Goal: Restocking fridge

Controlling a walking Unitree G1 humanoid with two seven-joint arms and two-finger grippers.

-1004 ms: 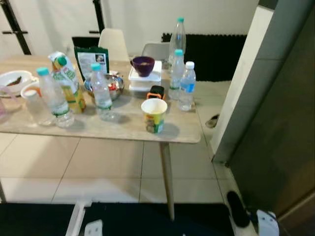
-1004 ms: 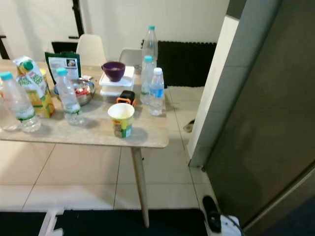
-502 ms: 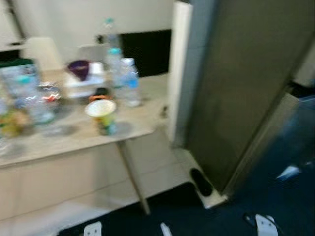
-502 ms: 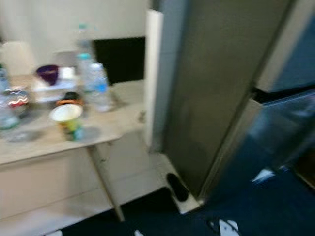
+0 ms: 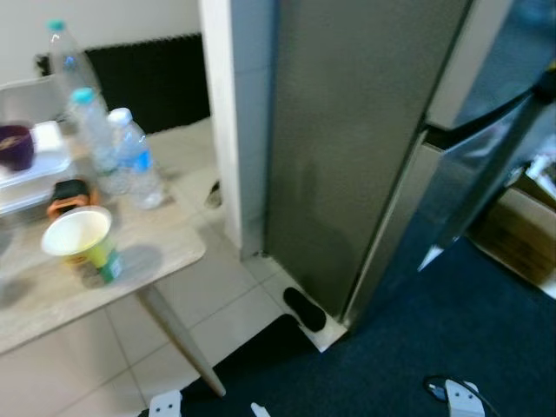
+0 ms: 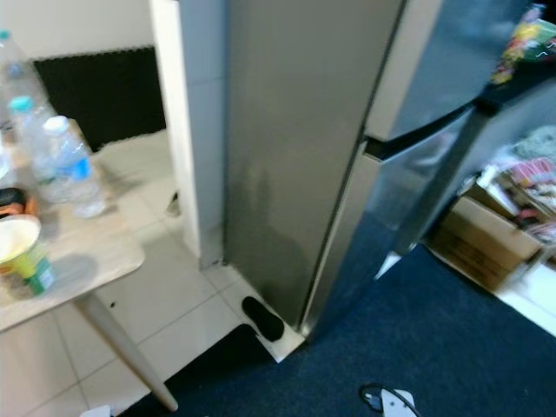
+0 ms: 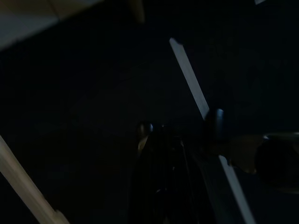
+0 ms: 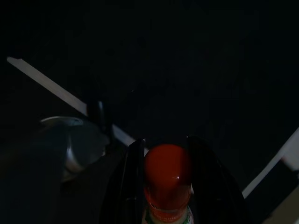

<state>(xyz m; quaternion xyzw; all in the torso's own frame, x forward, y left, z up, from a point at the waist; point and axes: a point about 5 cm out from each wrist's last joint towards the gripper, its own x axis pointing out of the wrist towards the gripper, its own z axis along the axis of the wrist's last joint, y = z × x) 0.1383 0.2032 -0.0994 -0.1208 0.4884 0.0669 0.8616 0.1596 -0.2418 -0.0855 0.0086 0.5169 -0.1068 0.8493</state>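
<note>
A tall steel-grey fridge [image 6: 295,130] stands straight ahead, seen from its side corner, with both doors shut and a dark seam [image 6: 417,130] between the upper and lower door. In the right wrist view my right gripper [image 8: 166,177] is shut on a bottle with a red cap [image 8: 167,170], held over dark floor. The left wrist view is very dark; my left gripper [image 7: 163,177] hangs shut with nothing in it. On the table [image 5: 165,248] at my left stand water bottles [image 5: 135,161] and a paper cup [image 5: 82,243].
A white wall pillar [image 5: 221,113] stands between table and fridge. A dark shoe-like object [image 5: 304,308] lies at the fridge's base. A cardboard box [image 6: 486,243] and clutter sit on the right. Dark blue carpet [image 6: 452,347] lies before the fridge, beige tiles under the table.
The camera has swung to the right: the table slid to the left edge and the fridge, carpet and box came into view. The things themselves have not moved.
</note>
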